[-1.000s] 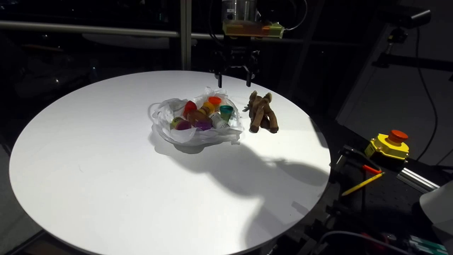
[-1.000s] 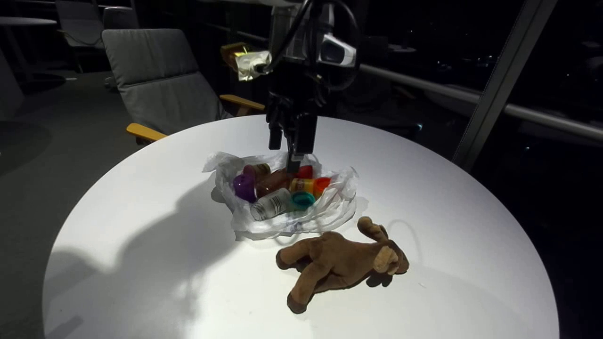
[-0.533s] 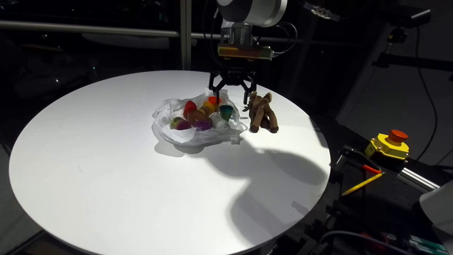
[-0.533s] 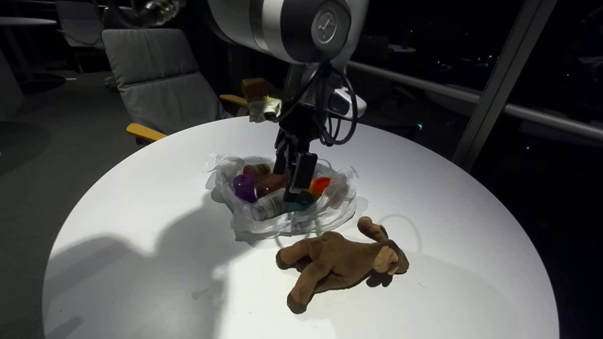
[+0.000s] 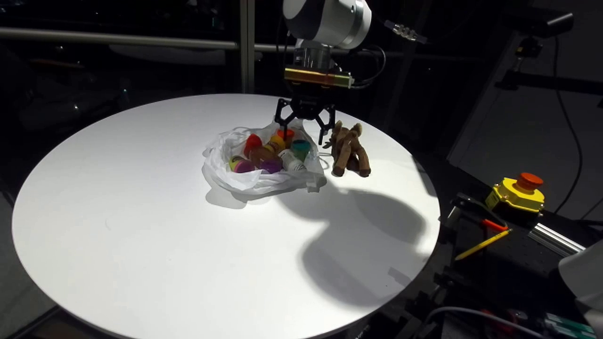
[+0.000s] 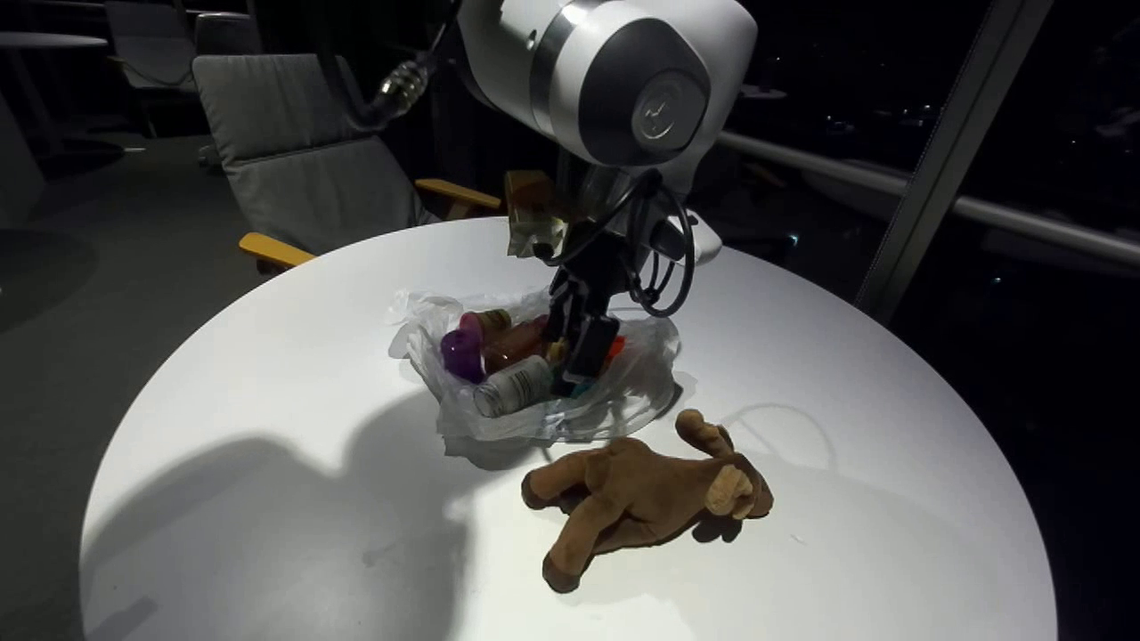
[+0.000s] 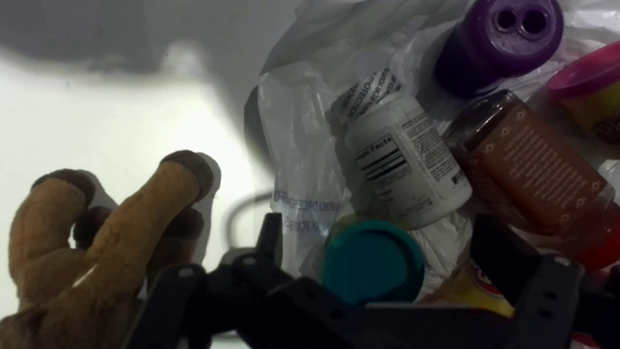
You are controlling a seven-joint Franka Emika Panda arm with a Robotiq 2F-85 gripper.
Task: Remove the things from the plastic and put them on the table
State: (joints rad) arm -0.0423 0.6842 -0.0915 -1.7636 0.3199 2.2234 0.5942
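Note:
A crumpled white plastic bag [image 5: 226, 181] lies spread open on the round white table [image 5: 141, 245]. Several items sit in it: a teal-lidded tub [image 7: 373, 261], a white bottle [image 7: 411, 165], an amber bottle [image 7: 537, 165], a purple sharpener-like piece [image 7: 499, 43], a pink-lidded tub [image 7: 588, 92], a yellow tub [image 5: 274, 143], an orange-lidded tub [image 5: 285, 134] and a red item [image 5: 253, 141]. My gripper [image 7: 378, 220] is open and empty, pointing down low over the bag. Its fingers stand on either side of the teal-lidded tub in the wrist view. In an exterior view the gripper [image 6: 574, 378] partly hides that tub.
A brown plush animal [image 6: 650, 494] lies on the table beside the bag, close to one finger; it also shows in the wrist view [image 7: 111, 232]. A grey chair [image 6: 294, 151] stands behind the table. A yellow emergency-stop box [image 5: 518, 197] and a pencil [image 5: 484, 245] lie beside the table.
My gripper has come down from above the table to low over the bag, around the teal-lidded tub. It stays open. The bag's items and the plush animal have not visibly moved.

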